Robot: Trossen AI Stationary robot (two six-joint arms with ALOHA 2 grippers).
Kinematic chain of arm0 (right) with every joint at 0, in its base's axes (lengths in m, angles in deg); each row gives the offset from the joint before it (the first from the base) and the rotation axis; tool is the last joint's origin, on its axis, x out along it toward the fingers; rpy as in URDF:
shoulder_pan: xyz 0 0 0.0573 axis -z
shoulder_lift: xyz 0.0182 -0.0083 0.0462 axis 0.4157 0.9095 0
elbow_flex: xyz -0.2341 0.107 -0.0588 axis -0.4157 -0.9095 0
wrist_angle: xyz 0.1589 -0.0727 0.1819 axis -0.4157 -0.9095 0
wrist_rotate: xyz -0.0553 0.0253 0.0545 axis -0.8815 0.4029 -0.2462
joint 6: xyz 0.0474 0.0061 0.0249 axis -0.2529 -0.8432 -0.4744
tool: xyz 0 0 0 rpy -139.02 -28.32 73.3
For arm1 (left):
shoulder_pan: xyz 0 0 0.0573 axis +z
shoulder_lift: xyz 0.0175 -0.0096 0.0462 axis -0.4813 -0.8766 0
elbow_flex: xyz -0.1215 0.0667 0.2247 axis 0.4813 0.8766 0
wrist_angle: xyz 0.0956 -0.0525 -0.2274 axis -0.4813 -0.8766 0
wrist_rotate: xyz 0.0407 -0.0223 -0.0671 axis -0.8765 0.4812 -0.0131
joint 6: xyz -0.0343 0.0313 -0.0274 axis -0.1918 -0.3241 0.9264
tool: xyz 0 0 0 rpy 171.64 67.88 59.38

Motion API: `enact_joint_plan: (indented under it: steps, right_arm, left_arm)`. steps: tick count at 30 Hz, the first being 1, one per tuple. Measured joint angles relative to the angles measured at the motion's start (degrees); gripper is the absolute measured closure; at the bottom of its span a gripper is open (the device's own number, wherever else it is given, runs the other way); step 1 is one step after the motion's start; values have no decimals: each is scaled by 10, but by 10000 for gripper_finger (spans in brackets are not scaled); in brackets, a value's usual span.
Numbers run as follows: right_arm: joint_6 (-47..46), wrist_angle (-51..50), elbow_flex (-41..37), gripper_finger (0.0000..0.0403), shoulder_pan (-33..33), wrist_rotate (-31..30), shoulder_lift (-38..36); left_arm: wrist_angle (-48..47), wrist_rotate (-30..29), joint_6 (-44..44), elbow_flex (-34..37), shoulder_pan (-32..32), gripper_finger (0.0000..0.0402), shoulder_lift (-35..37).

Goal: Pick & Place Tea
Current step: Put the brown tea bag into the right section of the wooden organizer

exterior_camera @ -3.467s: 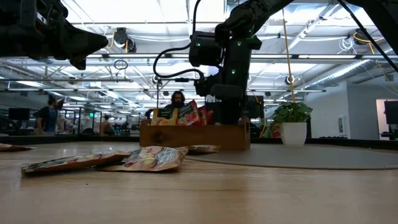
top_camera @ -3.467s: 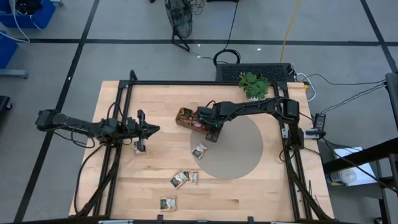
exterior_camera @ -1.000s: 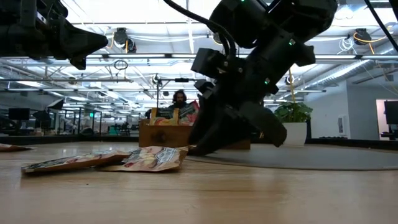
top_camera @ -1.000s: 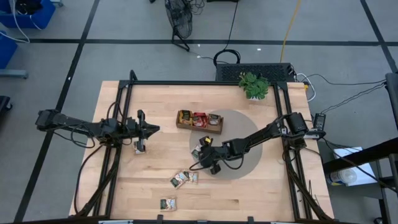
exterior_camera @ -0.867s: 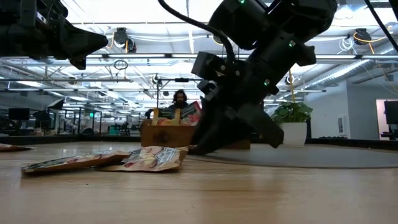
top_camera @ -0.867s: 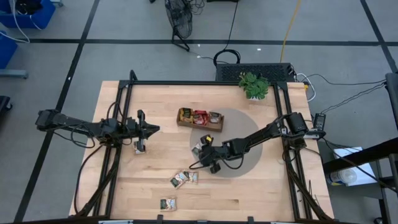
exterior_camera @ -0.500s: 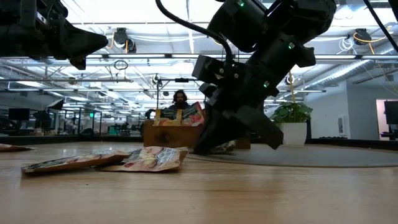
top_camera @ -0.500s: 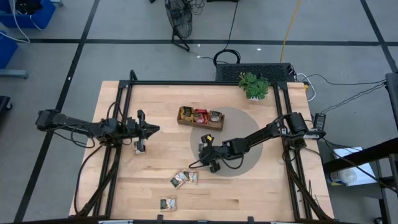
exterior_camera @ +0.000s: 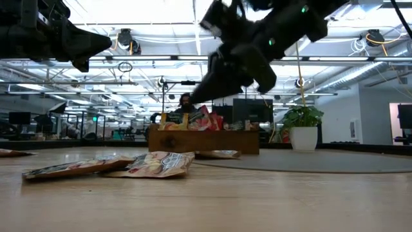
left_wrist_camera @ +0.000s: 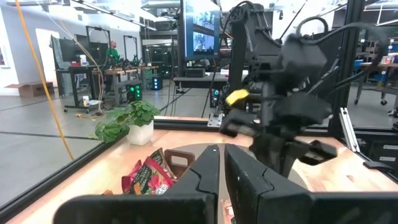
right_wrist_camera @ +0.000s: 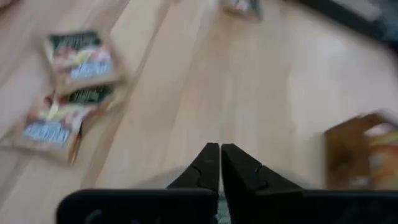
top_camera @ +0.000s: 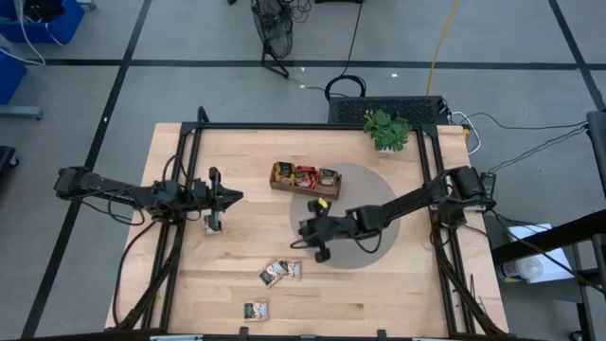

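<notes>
**— Where is your right pincer, and what is it doing?**

My right gripper (top_camera: pixel 305 229) hangs above the table at the left edge of the grey round mat (top_camera: pixel 377 204), a little in front of the wooden tray (top_camera: pixel 275 186). It is clenched. In my right wrist view the two fingers (right_wrist_camera: pixel 209 163) meet tip to tip and I see nothing pinched between them.

**— And the tea?**

Several sachets stand upright in the tray (top_camera: pixel 304 175). From table height, one sachet (exterior_camera: pixel 219 154) lies flat just in front of the tray. A pair of sachets (top_camera: pixel 281 271) rests overlapping on the bare wood nearer the front edge, and a single one (top_camera: pixel 256 309) lies beyond them, closer to that edge. Another (top_camera: pixel 213 226) sits beneath my left arm.

**— Your left pincer?**

My left gripper (top_camera: pixel 237 197) waits over the table's left side, raised, fingers pressed together, holding nothing.
</notes>
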Motion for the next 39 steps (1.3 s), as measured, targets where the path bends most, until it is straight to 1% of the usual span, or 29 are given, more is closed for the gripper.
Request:
enact_joint_plan:
  steps: [1, 3, 8, 11, 14, 17, 20, 23, 26, 30, 31, 36, 39]
  right_arm:
    - [-7, -12, 0, 387, 4, 14, 1]
    - [-31, -36, 0, 357, 11, 19, 7]
    - [-72, -44, 0, 255, 23, 41, 37]
    - [-73, -46, 0, 205, 26, 48, 54]
    - [-68, -40, 0, 175, 29, 47, 68]
    - [-70, -33, 0, 169, 36, 48, 77]
    - [-76, -37, 1, 187, 40, 49, 79]
    - [-86, -38, 1, 226, 43, 49, 79]
    - [-86, -40, 1, 283, 43, 49, 79]
    - [-83, -42, 0, 373, 43, 49, 79]
    - [-82, -42, 0, 387, 43, 49, 79]
    - [-74, -33, 0, 401, 38, 48, 79]
    - [-63, 5, -1, 402, 29, 46, 76]
  left_arm:
    - [0, 0, 0, 0, 0, 371, 0]
    - [0, 0, 0, 0, 0, 371, 0]
    - [0, 0, 0, 0, 0, 371, 0]
    - [0, 0, 0, 0, 0, 371, 0]
    - [0, 0, 0, 0, 0, 371, 0]
    - [0, 0, 0, 0, 0, 371, 0]
    - [0, 0, 0, 0, 0, 371, 0]
    - [0, 0, 0, 0, 0, 371, 0]
    - [0, 0, 0, 0, 0, 371, 0]
    - [0, 0, 0, 0, 0, 371, 0]
    - [0, 0, 0, 0, 0, 371, 0]
    - [0, 0, 0, 0, 0, 371, 0]
    - [0, 0, 0, 0, 0, 371, 0]
